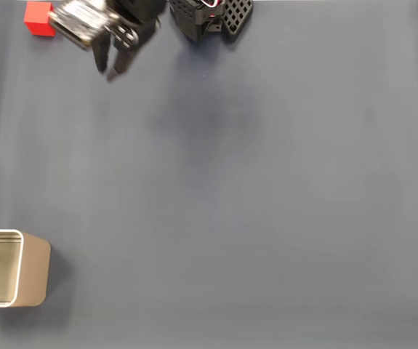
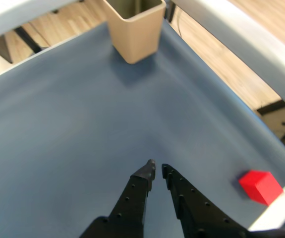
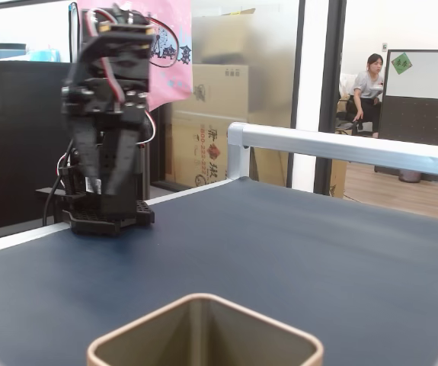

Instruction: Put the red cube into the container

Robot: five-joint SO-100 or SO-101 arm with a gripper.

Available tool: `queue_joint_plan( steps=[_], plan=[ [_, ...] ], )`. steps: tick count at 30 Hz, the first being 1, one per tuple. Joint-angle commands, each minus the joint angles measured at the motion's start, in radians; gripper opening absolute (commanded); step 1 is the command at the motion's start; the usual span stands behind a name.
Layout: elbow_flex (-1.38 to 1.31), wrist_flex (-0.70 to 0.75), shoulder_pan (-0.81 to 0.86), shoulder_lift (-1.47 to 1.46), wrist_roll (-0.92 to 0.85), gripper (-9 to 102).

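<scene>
A dark blue mat (image 1: 252, 189) covers the table and serves as the landmark for everything else. The arm (image 3: 108, 130) stands on its black base (image 1: 212, 18) at the mat's top edge in a fixed view looking down; in a fixed view from table level it rises at the mat's far left. The tin (image 1: 9, 267) sits at the mat's lower left edge in the view from above, upright with its mouth open, and at the mat's far end in the wrist view (image 2: 135, 27). The gripper (image 1: 113, 71) hangs over the mat's top left part, its two black fingers fully shut with nothing between them (image 2: 157, 167). The cube (image 1: 38, 18) lies on the mat's top left corner, near the gripper but apart from it, well away from the tin; in the wrist view it lies by the mat's right edge (image 2: 260, 186).
</scene>
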Motion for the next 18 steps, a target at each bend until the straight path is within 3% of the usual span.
queue_joint_plan(
  steps=[1, 10, 18],
  plan=[
    [-0.067, 0.075, 0.115, -0.006, 0.006, 0],
    [-0.141, 0.044, 0.46, -0.083, -0.025, 1],
    [-0.227, 0.02, 0.626, -0.227, -0.026, 1]
  ],
)
